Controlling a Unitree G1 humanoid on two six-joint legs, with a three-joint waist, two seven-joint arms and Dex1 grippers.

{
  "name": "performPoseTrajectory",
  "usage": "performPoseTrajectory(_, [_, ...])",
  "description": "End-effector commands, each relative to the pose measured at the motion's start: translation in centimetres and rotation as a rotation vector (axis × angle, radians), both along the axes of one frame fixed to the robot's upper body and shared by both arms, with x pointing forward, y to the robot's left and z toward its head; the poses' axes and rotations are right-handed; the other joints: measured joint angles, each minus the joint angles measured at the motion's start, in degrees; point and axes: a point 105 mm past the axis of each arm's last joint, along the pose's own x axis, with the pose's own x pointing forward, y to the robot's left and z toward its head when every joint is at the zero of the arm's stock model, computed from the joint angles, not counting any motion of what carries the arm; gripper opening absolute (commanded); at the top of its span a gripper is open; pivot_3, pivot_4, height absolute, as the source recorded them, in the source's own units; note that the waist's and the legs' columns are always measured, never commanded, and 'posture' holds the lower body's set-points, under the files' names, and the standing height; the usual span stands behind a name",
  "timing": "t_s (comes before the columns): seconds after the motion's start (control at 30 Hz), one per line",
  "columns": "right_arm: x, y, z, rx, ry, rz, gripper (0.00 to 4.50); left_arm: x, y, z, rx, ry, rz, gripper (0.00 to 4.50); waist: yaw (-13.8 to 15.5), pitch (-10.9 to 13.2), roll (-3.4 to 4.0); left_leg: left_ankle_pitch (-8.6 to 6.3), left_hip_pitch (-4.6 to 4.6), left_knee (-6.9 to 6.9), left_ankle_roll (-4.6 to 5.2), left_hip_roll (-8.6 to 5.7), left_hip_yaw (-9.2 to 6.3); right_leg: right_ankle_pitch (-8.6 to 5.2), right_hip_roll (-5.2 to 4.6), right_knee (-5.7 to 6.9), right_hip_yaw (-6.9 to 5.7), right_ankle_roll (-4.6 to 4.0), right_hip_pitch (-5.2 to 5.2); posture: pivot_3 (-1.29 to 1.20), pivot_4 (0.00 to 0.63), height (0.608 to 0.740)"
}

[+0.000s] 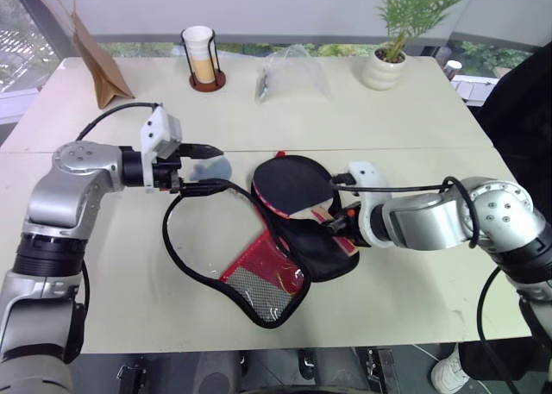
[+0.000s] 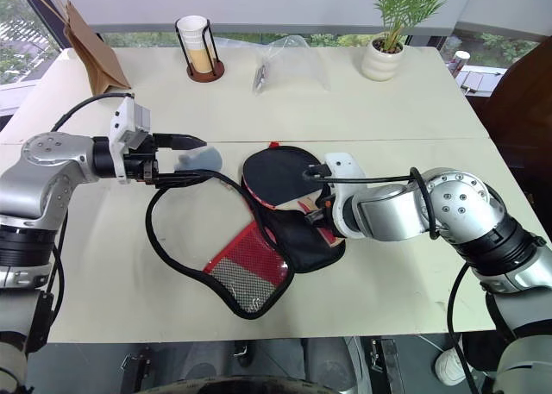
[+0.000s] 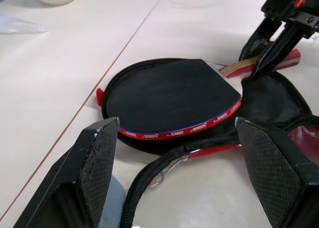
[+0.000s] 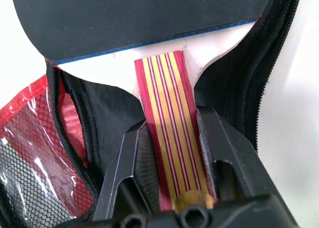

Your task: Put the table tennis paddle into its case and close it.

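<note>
At centre frame, the right gripper [image 4: 172,153], clamped on the table tennis paddle [image 1: 291,184] by its handle, appears mid-insertion into its case [image 1: 285,256], while the left gripper [image 1: 200,167] stands spread, empty; next, push deeper.

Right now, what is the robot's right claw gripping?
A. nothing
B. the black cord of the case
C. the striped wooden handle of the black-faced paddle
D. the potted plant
C: the right claw is shut on the striped wooden handle of the black-faced paddle, one finger on each side.
</note>
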Motion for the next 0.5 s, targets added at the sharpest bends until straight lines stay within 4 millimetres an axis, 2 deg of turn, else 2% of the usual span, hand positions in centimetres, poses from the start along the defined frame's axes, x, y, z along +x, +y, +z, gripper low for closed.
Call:
performPoseTrajectory(0.03, [-0.32,0.90,0.85,0.039,-0.028,0.023,0.80,-0.48,0.15,1.08,-0.005,-0.033,-0.011,3.85,0.0,0.0,0.00,0.00,0.00,0.00,0.00,0.00,0.00,0.00,0.00,0.00,0.00,0.00,0.00,0.00,0.150,0.734])
performPoseTrajectory(0.4, [0.21,0.96,0.70,0.024,-0.045,-0.030,0.80,-0.59,-0.08,1.06,-0.005,-0.026,-0.020,3.85,0.0,0.0,0.00,0.01,0.00,0.01,0.02,0.00,0.00,0.00,0.00,0.00,0.00,0.00,0.00,0.00,0.150,0.734])
performPoseTrajectory(0.47, [0.14,0.91,0.60,0.021,-0.042,-0.028,1.88,-0.56,-0.12,1.07,-0.005,-0.026,-0.022,3.85,0.0,0.0,0.00,0.01,0.00,0.01,0.02,0.00,0.00,0.00,0.00,0.00,0.00,0.00,0.00,0.00,0.150,0.734])
performPoseTrajectory(0.5, [0.07,0.94,0.58,0.021,-0.040,-0.023,2.28,-0.54,-0.13,1.07,-0.005,-0.026,-0.023,3.85,0.0,0.0,0.00,0.01,0.00,0.01,0.02,0.00,0.00,0.00,0.00,0.01,0.00,0.00,0.00,0.00,0.150,0.734])
